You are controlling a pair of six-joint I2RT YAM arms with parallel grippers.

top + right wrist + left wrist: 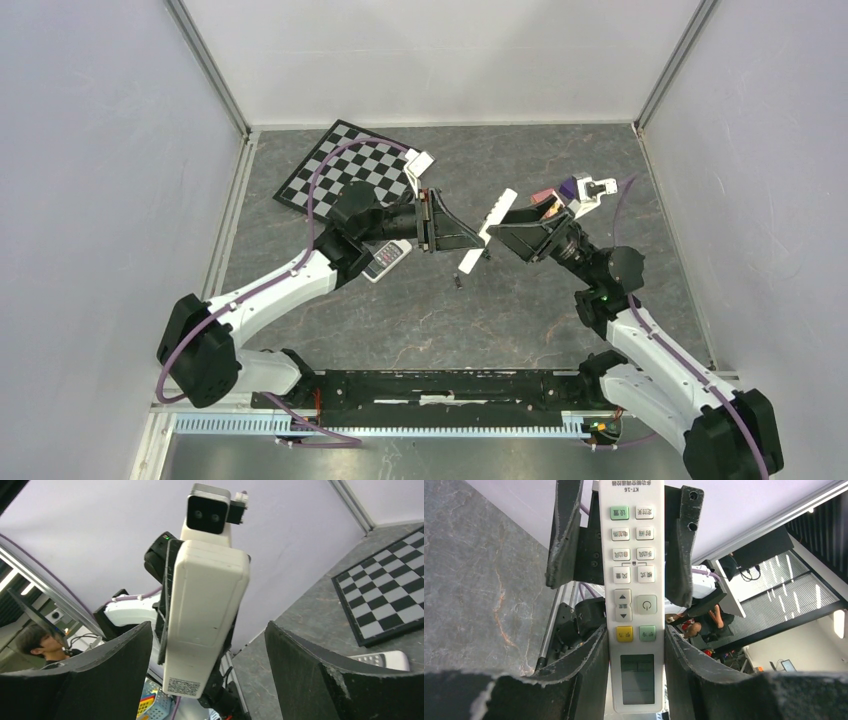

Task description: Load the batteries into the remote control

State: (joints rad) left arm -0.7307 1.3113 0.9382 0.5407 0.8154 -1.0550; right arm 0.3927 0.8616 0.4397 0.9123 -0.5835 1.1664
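At L gripper (474, 240): remote (503, 208) diagonal, buttons (634, 555) leftward

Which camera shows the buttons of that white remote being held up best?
The left wrist view: the white remote faces it, buttons sharp. The right wrist view shows only its plain back; the top view, a small white bar.

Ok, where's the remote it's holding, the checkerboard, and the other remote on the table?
held remote (634, 600): left wrist view, middle of its button face.
checkerboard (345, 170): top view, middle of the board.
other remote (386, 260): top view, middle of the part that shows beside the left arm.
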